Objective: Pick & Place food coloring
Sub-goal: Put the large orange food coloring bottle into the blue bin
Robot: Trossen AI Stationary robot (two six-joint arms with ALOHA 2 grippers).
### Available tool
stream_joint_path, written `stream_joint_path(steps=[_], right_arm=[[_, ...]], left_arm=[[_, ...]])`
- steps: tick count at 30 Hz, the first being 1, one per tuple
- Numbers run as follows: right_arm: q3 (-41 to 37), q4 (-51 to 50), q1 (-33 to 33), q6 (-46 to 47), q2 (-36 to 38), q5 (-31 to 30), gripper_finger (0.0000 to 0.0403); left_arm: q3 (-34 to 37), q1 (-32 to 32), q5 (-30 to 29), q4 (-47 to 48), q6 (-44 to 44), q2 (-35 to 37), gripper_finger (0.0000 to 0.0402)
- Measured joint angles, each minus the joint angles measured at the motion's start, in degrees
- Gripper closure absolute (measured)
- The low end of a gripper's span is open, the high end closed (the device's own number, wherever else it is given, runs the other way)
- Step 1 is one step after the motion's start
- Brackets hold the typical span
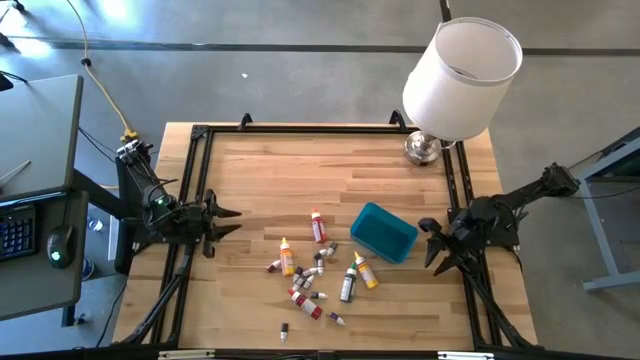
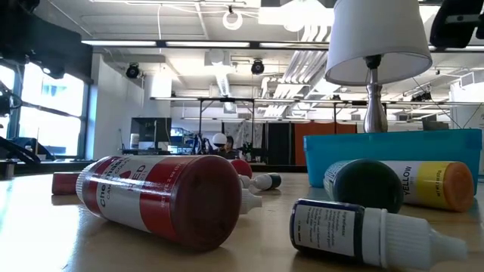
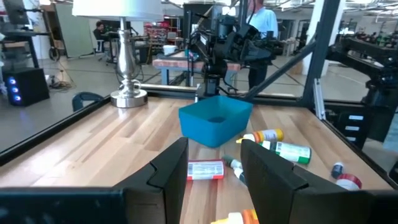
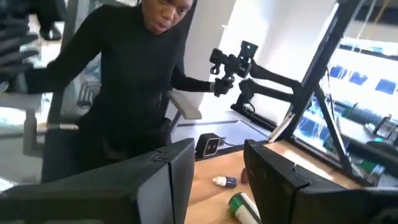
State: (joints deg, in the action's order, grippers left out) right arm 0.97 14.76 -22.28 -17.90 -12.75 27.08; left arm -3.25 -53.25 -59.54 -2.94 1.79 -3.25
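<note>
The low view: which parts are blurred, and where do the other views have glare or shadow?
Low view: the near red bottle is soft, the room behind sharper. High view: the lamp is bright white, with dark shadows on the table. Right wrist view: windows glare behind the person.

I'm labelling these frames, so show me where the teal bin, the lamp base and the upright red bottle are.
teal bin (image 1: 383,232): high view, on its inner floor.
lamp base (image 1: 422,149): high view, on the silver foot.
red bottle (image 1: 318,227): high view, on its body, just beside the bin.
</note>
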Motion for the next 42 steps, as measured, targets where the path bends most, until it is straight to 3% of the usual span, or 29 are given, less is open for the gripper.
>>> stream_joint_path(steps=[16, 20, 22, 27, 37, 42], right_arm=[[0.0, 2.39, 0.04, 3.29, -0.02, -1.63, 0.027], [0.0, 9.89, 0.04, 2.47, 0.02, -2.88, 0.027], [0.0, 13.55, 0.04, 2.4, 0.0, -6.61, 0.027], [0.0, 22.14, 0.07, -1.21, 0.0, -24.16, 0.027], [0.0, 24.5, 0.13, 2.98, -0.07, -55.17, 0.027], [0.0, 24.84, 0.16, 4.19, -0.09, -63.36, 0.027]], left_arm=[[-0.07, -0.02, 1.9, -0.2, -0.37, 0.0, 0.0257], [-0.09, -0.02, 0.18, -0.37, -0.01, 0.0, 0.0257], [-0.09, -0.01, 0.42, -0.38, -0.03, 0.0, 0.0257], [-0.09, 0.0, 0.39, -0.4, -0.03, 0.0, 0.0257], [-0.09, 0.0, -2.59, -0.3, -0.03, 0.0, 0.0257], [-0.09, 0.0, -3.51, -0.35, -0.01, 0.0, 0.0257]])
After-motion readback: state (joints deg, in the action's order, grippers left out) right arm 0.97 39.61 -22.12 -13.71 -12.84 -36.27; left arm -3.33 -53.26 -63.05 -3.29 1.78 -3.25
